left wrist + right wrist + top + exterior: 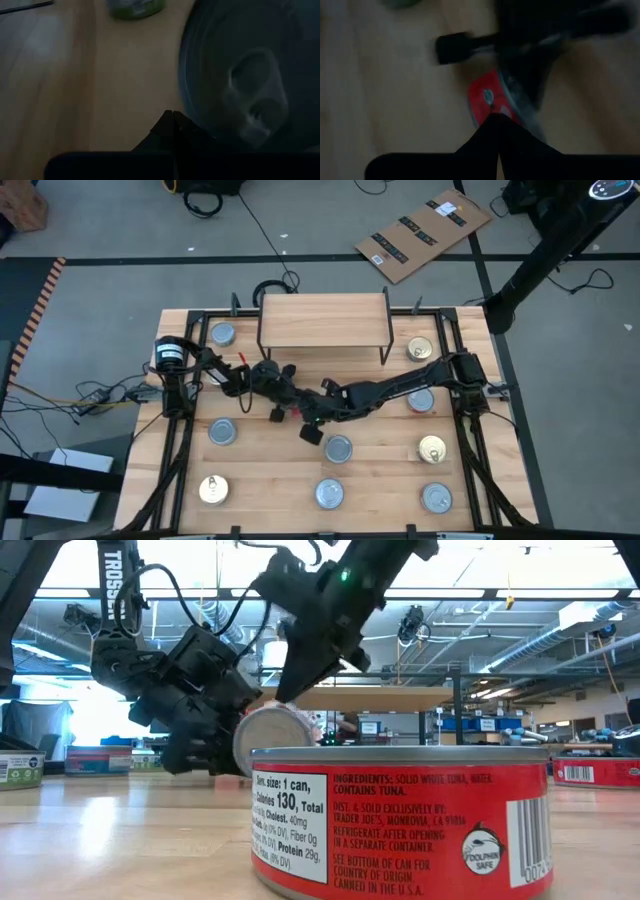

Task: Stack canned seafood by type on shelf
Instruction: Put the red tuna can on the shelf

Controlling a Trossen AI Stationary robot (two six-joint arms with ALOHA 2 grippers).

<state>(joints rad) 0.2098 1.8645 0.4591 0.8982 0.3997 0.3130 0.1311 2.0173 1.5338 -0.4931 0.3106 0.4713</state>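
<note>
Both arms meet near the middle of the worktop (250, 480), just in front of the shelf (322, 320), a small light-wood board on thin black wire legs whose top is bare. The left gripper (283, 395) reaches in from the left side and the right gripper (305, 412) from the right, and between them a red-labelled tin (275, 740) is tipped up on its edge, its plain silver bottom facing the low camera. In the left wrist view that tin's top, with its pull tab, fills the space just past the left gripper's fingers, which are pressed together; the right gripper's fingers are likewise pressed together, their tips meeting right at the red side of the tin in the right wrist view. Neither gripper actually grips the tin. The other tins lie spread over the worktop: a silver one (222, 334) left of the shelf, a gold one (420, 349) right of it, a gold one (213, 490) at the front left, and a red-labelled tin (400, 822) standing upright close to the low camera.
</note>
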